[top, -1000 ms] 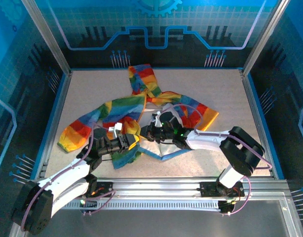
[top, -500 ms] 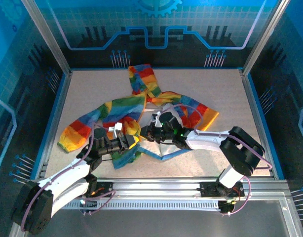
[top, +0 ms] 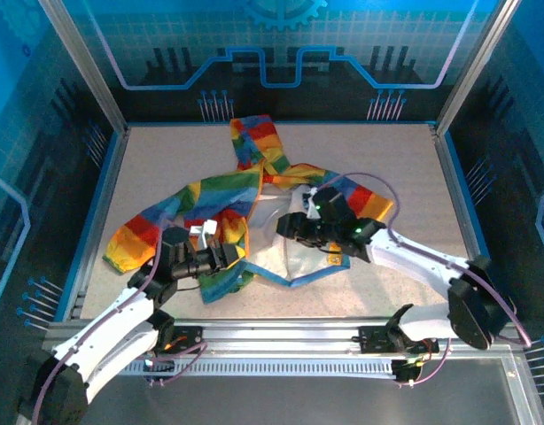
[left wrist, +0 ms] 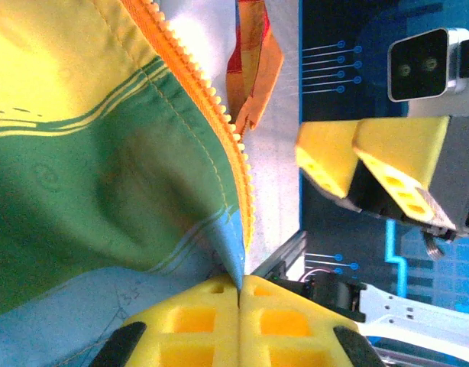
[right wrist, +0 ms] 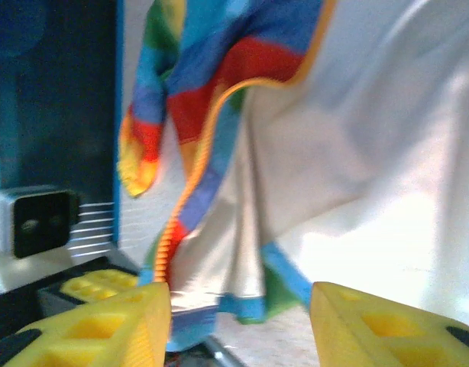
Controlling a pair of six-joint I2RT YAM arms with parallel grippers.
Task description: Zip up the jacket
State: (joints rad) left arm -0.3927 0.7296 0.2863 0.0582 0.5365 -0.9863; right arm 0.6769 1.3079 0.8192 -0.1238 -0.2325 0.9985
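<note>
Here's the jacket (top: 228, 199) sprawled mid-table, rainbow blocks of red, orange, yellow, green and blue, front lying open with the white lining (top: 294, 257) turned up between the two arms. The hood (top: 257, 142) points to the far side and a sleeve is flung out each way. The left gripper (top: 229, 257) has its yellow pads (left wrist: 189, 321) pressed together, clamped on the blue bottom corner of the front panel, right where the orange zipper (left wrist: 211, 115) teeth run down the edge. The right gripper (top: 288, 228) hangs over the lining with its jaws standing well apart, nothing between them. There is open table (top: 405, 150) on the far left, far right and near right; the left cuff (top: 121, 257) lies near the blue rim (top: 97, 208), and the hood is close to the far edge.
</note>
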